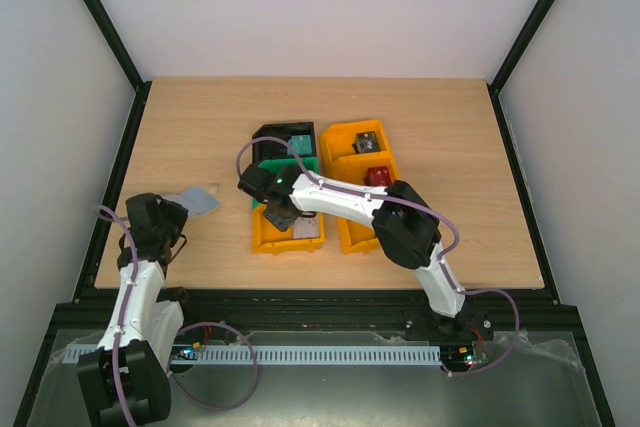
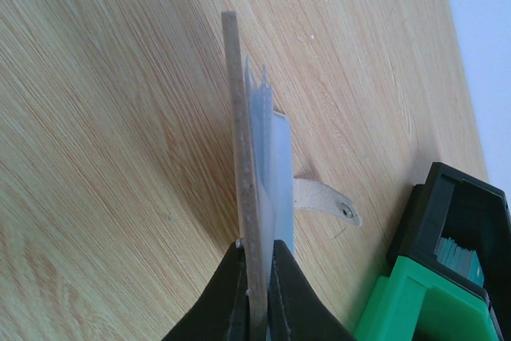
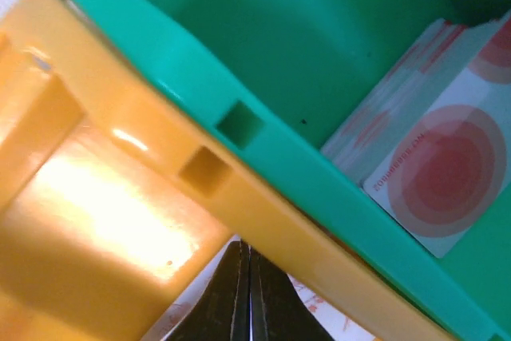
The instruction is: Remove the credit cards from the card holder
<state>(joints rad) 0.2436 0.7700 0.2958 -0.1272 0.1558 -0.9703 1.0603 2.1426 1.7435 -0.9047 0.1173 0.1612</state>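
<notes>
Wooden table (image 2: 96, 117) under a pale, tan-edged card holder (image 2: 267, 173), seen edge-on.

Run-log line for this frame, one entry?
left claw: shut on card holder | right claw: shut, over orange bin | white-pink cards in green bin

We see the card holder (image 2: 254, 141) only edge-on in the left wrist view, so its faces and the number of layers in it are unreadable. The left gripper (image 2: 255, 257) pinching it is cut by the bottom edge. The black bin (image 2: 451, 197) and green bin (image 2: 399, 309) run off the lower right corner. At bottom centre of the right wrist view the right gripper (image 3: 242, 261) shows a pale sliver between its fingers; whether anything is held there, we cannot tell.
</notes>
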